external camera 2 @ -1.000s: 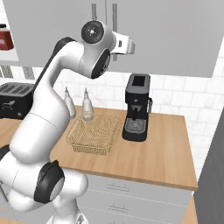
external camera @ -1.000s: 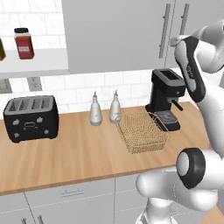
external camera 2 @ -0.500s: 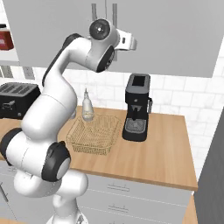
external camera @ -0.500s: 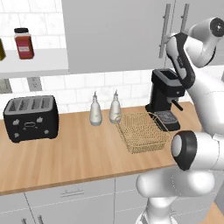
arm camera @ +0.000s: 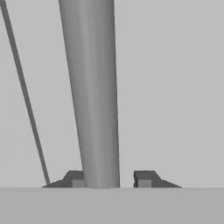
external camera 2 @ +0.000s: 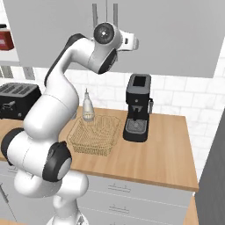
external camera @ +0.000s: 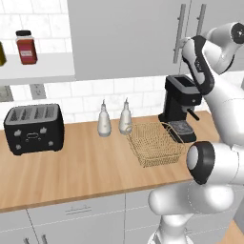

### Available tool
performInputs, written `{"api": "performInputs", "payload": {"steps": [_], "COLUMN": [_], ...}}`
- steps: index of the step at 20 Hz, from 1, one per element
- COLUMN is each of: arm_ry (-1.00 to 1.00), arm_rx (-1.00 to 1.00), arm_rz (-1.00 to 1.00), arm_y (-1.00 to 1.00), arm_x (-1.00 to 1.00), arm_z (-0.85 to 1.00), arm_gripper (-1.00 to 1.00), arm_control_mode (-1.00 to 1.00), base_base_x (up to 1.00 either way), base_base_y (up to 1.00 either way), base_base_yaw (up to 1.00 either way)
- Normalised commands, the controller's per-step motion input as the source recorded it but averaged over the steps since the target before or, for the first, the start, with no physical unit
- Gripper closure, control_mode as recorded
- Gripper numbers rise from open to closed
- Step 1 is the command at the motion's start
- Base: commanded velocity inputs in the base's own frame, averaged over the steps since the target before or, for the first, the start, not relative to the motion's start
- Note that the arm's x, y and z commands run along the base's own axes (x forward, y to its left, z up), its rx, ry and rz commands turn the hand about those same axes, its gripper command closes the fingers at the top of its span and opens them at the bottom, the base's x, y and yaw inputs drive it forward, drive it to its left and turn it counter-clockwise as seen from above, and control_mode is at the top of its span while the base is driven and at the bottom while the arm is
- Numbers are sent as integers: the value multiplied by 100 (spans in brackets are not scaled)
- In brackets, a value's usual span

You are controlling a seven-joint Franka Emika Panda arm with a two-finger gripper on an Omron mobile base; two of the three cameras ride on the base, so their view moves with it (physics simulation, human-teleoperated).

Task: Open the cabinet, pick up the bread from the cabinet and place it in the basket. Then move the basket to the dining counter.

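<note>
The step in hand was opening the cabinet, whose light-grey doors were shut, so the bread inside was hidden. The gripper was up at the right of the two vertical bar handles. In the hand view the bar handle ran up between the two dark fingertips, lying against the left one with a gap to the right one. The jaws were part-way in around the bar, and they had not clamped on it yet.

To do this well, I judged the fingers should finish closing squarely on the bar, with the handle centred rather than crowded to one side, and then pull outward along the door's swing arc instead of straight back, so the grip would not slip.

The basket sat empty on the wood worktop, just beside the coffee machine and in front of two bottles. No writing could be read on the jar at far left, nor on the toaster
</note>
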Motion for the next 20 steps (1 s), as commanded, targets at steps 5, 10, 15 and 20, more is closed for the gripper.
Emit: {"api": "performInputs", "payload": {"steps": [5,10,15,20], "arm_ry": [1,-4,-9,-2], "arm_rx": [-5,1,1,0], "arm_rz": [-13,-2,0,0], "arm_y": [-89,-100,-100,-100], "arm_x": [12,-69,-100,-100], "arm_z": [-44,-19,0,0], "arm_gripper": [100,100,100,100], "arm_control_mode": [-100,-100,-100,-100], "base_base_x": [0,0,0,0], "base_base_y": [0,0,0,0], "base_base_yaw": [0,0,0,0]}}
